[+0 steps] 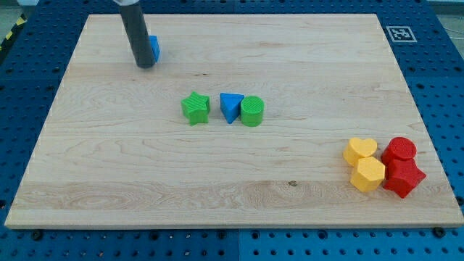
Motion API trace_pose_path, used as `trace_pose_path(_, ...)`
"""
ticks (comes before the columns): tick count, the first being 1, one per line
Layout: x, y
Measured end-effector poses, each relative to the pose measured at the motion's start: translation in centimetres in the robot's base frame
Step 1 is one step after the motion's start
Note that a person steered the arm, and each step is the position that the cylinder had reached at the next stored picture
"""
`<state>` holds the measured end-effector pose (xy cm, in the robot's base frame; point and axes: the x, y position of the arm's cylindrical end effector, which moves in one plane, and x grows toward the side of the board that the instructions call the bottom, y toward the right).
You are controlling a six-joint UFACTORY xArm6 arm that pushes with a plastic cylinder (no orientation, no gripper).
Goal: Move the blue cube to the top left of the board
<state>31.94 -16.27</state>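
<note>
Blue cube mostly hidden behind my tip, upper left of the wooden board (304, 188).

My tip (145, 65), a bare dark rod grasping nothing, touched the blue cube (154, 48); only the cube's right edge showed.

Bright blocks on pale wood

Board (290, 167) light woodgrain; blue cube (154, 48); green star (196, 108); blue triangle (230, 107); green cylinder (252, 111); yellow heart (360, 150); yellow hexagon (368, 174); two red blocks (401, 167); dark grey rod (136, 36); blue surround (435, 65).
</note>
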Motion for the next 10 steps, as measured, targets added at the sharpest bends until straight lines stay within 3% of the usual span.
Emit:
trace_pose_path(2,-0.3,2.7)
trace_pose_path(4,-5.2,-4.8)
trace_pose_path(6,-5.3,0.4)
trace_pose_path(7,-8.1,-1.2)
trace_pose_path(10,-6.6,-1.2)
